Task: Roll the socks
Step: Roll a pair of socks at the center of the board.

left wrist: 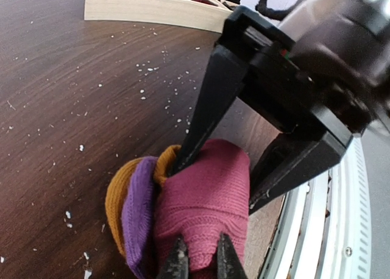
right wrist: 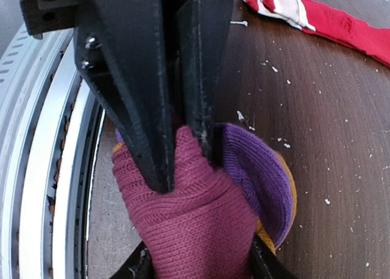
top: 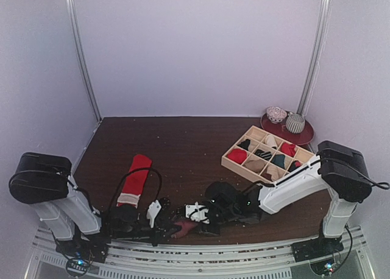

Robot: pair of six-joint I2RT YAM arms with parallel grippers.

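The magenta sock (top: 184, 226) lies rolled near the table's front edge, its purple and orange cuff folded around the bundle (left wrist: 207, 194). My left gripper (left wrist: 200, 261) is shut on a fold of the magenta fabric (right wrist: 195, 224). My right gripper (right wrist: 201, 270) grips the roll from the opposite side. One of its fingers (left wrist: 201, 108) is tucked in at the cuff and the other presses the outer side. The red sock (top: 135, 178) with the white-grey cuff lies flat on the left, apart from both grippers, and its cuff end (right wrist: 341, 23) shows in the right wrist view.
A wooden divided box (top: 234, 163) holding several rolled socks stands at the right. Behind it a red plate (top: 304, 136) carries two grey-white patterned round items (top: 276, 114). A metal rail (top: 213, 254) runs along the front edge, right beside the roll. White crumbs dot the tabletop.
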